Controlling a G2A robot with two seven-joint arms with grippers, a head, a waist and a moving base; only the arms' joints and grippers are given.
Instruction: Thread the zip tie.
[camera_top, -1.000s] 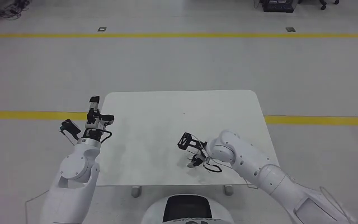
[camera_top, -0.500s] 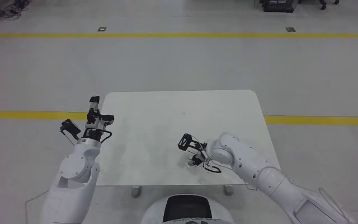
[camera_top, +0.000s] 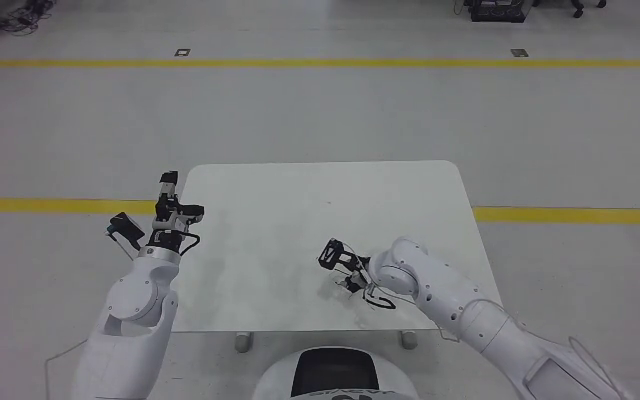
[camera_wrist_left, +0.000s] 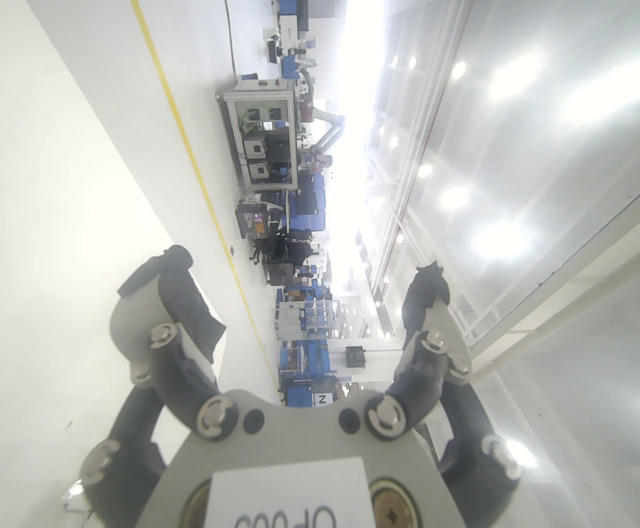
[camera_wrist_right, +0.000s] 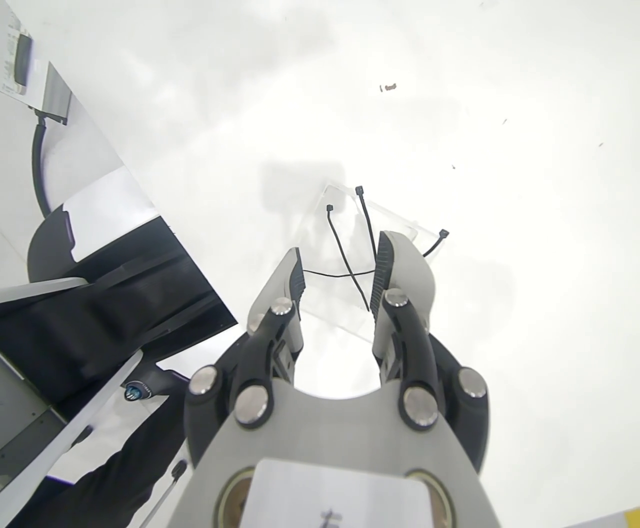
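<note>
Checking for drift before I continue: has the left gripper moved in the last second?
No. The left gripper holds the same spot at the table's left edge.

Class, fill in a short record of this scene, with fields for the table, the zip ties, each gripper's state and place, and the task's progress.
Table: white, rounded corners
Zip ties: at least three, black, loose and crossing on a clear tray
Right gripper: partly closed and still closing, over the tray, fingers either side of the ties, gripping none
Left gripper: open, empty, by the table's left edge
Threading: not yet begun
</note>
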